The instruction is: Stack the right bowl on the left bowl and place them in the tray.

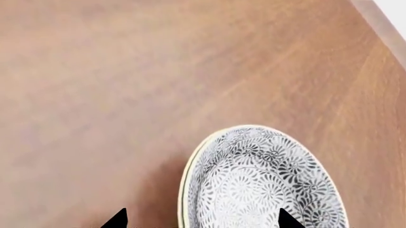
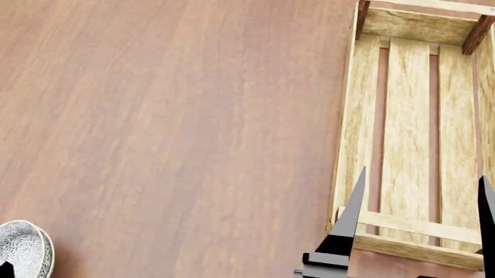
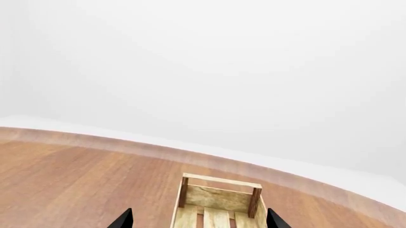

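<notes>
One grey-and-white patterned bowl (image 1: 263,180) with a cream rim rests on the wooden table, at the near left corner in the head view (image 2: 23,249). I cannot tell which bowl it is, and no other bowl shows apart from it. My left gripper (image 1: 203,221) is open and straddles the bowl's rim, one fingertip (image 1: 288,221) over its inside and the other outside it. The tray (image 2: 410,127), a light-wood slatted crate, lies at the right with nothing in it. My right gripper (image 2: 418,223) hangs open over the tray's near end (image 3: 219,204), holding nothing.
Brown wooden tabletop (image 2: 178,116) stretches between the bowl and the tray. The table's far edge (image 3: 95,140) meets a white background. A table edge (image 1: 383,21) shows in a corner of the left wrist view.
</notes>
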